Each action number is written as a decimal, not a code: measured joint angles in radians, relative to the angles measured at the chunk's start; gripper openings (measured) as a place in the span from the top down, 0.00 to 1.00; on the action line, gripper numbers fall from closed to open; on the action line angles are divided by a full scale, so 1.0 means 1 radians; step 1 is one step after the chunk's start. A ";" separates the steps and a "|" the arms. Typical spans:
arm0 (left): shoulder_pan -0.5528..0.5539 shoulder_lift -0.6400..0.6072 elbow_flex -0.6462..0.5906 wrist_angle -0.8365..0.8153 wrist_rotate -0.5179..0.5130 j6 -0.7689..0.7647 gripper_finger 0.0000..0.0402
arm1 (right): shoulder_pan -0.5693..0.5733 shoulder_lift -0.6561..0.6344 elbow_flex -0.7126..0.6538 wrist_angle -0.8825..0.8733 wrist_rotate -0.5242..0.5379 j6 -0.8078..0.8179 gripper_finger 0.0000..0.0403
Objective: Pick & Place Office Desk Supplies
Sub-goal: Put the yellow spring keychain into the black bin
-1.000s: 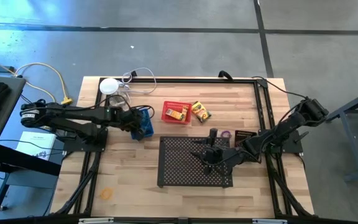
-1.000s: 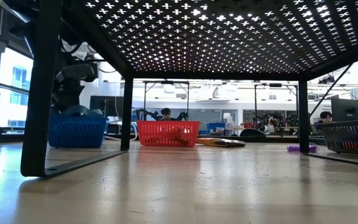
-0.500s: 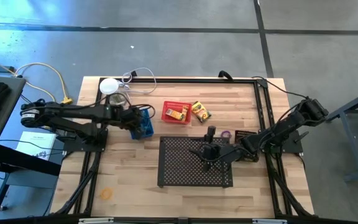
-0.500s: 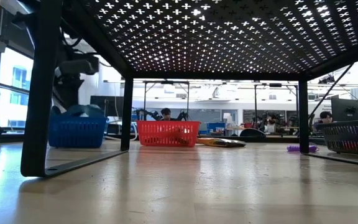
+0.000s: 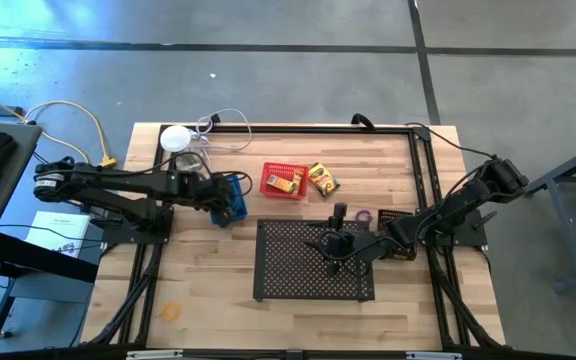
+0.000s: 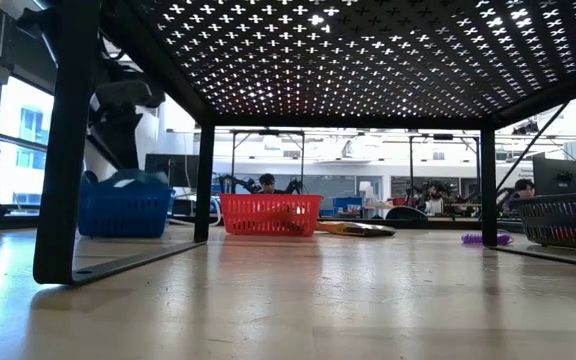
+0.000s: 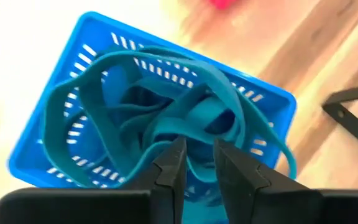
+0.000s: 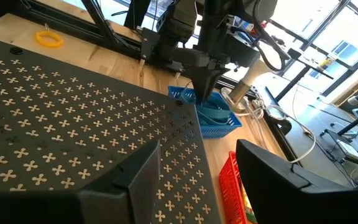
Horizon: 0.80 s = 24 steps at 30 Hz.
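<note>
On the wooden desk (image 5: 218,260) the big black perforated tray (image 5: 293,265) carries the right gripper (image 5: 336,243), fingers spread and empty. Off to its left, the blue basket (image 5: 231,199) holds teal rubber bands (image 7: 166,106); the left gripper (image 7: 195,163) hangs over them, its fingers nearly closed, holding nothing.

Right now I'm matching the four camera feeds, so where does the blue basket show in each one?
High view: blue basket left of centre, under the left gripper.
Low view: far left, beside the tray's leg.
Left wrist view: fills the frame, holding teal bands.
Right wrist view: mid-frame, past the black tray.
Shared landmark: the red basket stands next to it.
</note>
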<state>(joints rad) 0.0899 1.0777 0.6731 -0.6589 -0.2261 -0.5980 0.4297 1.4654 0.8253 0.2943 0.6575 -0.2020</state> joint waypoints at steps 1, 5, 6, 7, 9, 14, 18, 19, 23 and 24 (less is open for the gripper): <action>-0.005 -0.002 0.000 0.000 -0.014 0.000 0.81 | 0.000 0.000 0.000 0.000 -0.002 0.002 0.51; -0.018 -0.003 0.009 0.000 -0.039 0.000 0.81 | 0.000 0.000 0.000 -0.003 -0.003 0.020 0.51; -0.021 -0.003 0.016 -0.002 -0.040 0.000 0.81 | 0.000 0.000 0.000 -0.004 -0.003 0.020 0.51; -0.024 -0.003 0.028 -0.012 -0.040 0.004 0.81 | 0.000 0.000 0.000 -0.003 -0.003 0.020 0.51; -0.030 -0.003 0.066 -0.061 -0.040 0.014 0.81 | 0.000 0.000 0.000 -0.004 -0.002 0.020 0.51; -0.071 -0.003 0.185 -0.233 -0.027 0.014 0.81 | 0.000 0.000 0.000 -0.004 -0.003 0.019 0.51; -0.155 -0.004 0.225 -0.300 0.161 -0.078 0.81 | 0.000 0.000 0.000 -0.007 -0.003 0.019 0.51; -0.184 -0.003 0.223 -0.308 0.235 -0.116 0.81 | 0.000 0.000 0.000 -0.007 -0.003 0.019 0.51; -0.356 0.020 0.221 -0.311 0.408 -0.241 0.81 | 0.000 0.000 0.000 -0.012 -0.003 0.015 0.51; -0.407 0.029 0.220 -0.311 0.409 -0.258 0.81 | 0.000 0.000 0.000 -0.014 -0.003 0.013 0.51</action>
<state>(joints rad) -0.3173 1.1066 0.8930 -0.9701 0.1825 -0.8563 0.4296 1.4654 0.8253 0.2808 0.6548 -0.1893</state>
